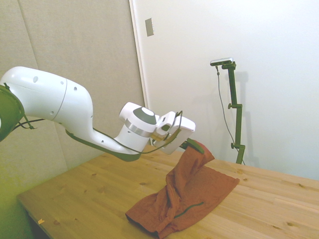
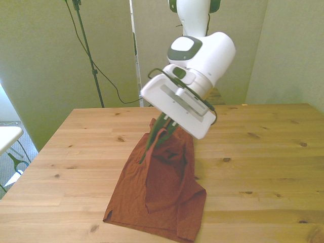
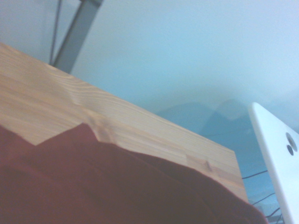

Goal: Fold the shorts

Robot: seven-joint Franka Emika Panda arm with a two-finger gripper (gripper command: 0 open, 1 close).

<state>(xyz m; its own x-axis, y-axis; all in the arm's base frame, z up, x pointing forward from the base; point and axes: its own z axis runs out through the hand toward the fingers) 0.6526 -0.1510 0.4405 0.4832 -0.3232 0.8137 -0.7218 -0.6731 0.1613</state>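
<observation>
The rust-orange shorts (image 1: pixel 187 196) lie partly on the wooden table (image 1: pixel 89 189), with one end pulled up into a peak. My gripper (image 1: pixel 195 146) is shut on that raised end, tilted and held well above the table top. In the front view the shorts (image 2: pixel 162 187) hang from the gripper (image 2: pixel 161 127) and spread out flat toward the near edge. A dark pocket slit (image 1: pixel 188 208) shows on the lower fabric. Up close, the wrist view has blurred shorts fabric (image 3: pixel 107 186) in front of the table (image 3: pixel 56 107).
The wooden table (image 2: pixel 263 152) extends to both sides of the shorts. A white chair edge (image 2: pixel 7 136) stands off the front view's left. Grey panels and a white wall close off the space behind.
</observation>
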